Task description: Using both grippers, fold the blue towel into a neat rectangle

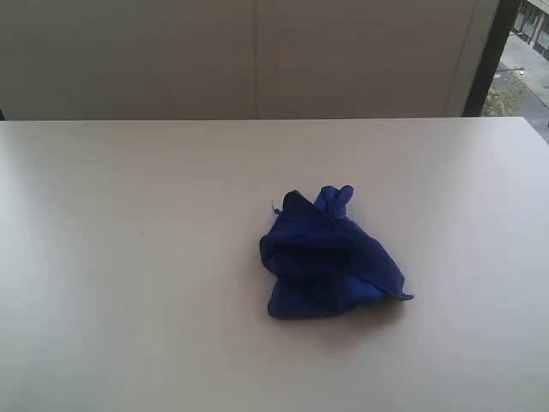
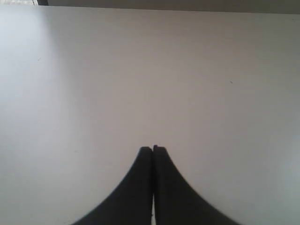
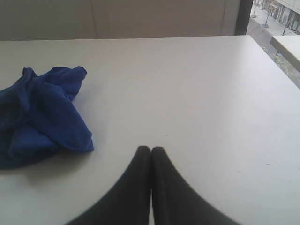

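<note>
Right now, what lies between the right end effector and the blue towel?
Nothing: in the right wrist view, only bare white table separates the shut right end effector from the crumpled blue towel.

Pale tabletop fills the lower frame. Plain beige wall behind, one vertical seam at centre. Dark window frame upper right; daylit street beyond.

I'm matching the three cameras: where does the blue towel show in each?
Exterior view: blue towel crumpled on the white table, just right of centre.
Left wrist view: not in it; only table beyond the shut left hand.
Right wrist view: cut off at a frame edge, apart from the shut right hand.
Shared landmark: the table's far edge.
</note>
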